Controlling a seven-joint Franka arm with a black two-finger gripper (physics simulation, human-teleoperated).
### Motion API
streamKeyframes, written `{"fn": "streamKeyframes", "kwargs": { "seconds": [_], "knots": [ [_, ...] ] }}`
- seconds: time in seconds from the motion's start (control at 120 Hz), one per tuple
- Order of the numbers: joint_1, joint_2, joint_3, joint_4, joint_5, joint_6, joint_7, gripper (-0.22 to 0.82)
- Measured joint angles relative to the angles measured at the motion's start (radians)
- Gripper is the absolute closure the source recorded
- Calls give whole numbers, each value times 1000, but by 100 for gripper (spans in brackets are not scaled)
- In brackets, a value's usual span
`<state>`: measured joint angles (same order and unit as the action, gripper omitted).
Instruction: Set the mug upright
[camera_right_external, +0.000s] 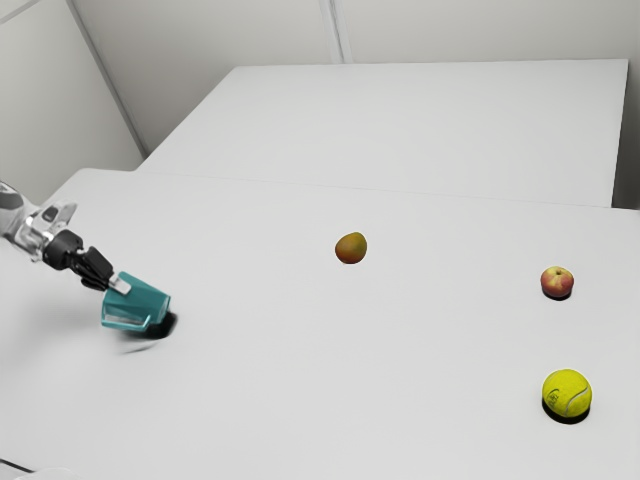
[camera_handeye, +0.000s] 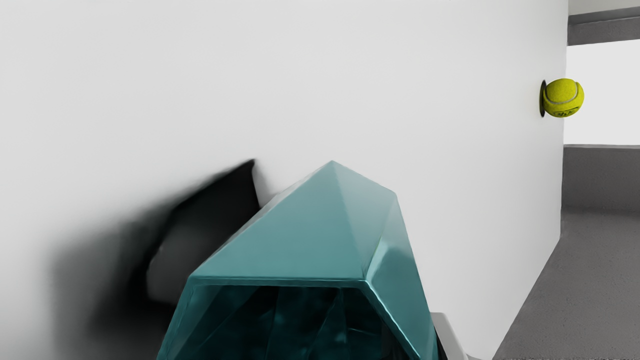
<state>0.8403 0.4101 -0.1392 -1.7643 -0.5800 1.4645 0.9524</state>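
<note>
At the exterior view's left, the gripper (camera_right_external: 118, 286) reaches down to the teal mug (camera_right_external: 138, 304), its fingertips at the mug's upper side. The mug hangs tilted, a little off the table, with a dark shadow below it. In the wrist view the faceted mug (camera_handeye: 300, 240) has its open mouth toward the hand. One finger of the gripper (camera_handeye: 417, 345) lies along the outside of the mug's wall; the other is mostly hidden by the mug. The gripper appears shut on the mug.
On the white table (camera_right_external: 260, 400), a reddish-green mango (camera_right_external: 351, 248) lies near the middle. Farther toward the exterior view's right are an apple (camera_right_external: 557, 282) and a yellow tennis ball (camera_right_external: 567, 393). The ball (camera_handeye: 563, 98) also appears near the table's edge in the wrist view.
</note>
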Motion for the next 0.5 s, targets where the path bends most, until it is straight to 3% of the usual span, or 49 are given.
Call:
{"fn": "streamKeyframes", "kwargs": {
  "seconds": [0.233,0.5],
  "knots": [
    [-3,-115,-104,-68,62,96,2,78],
    [-11,-310,-316,-227,214,317,-44,78]
  ]
}}
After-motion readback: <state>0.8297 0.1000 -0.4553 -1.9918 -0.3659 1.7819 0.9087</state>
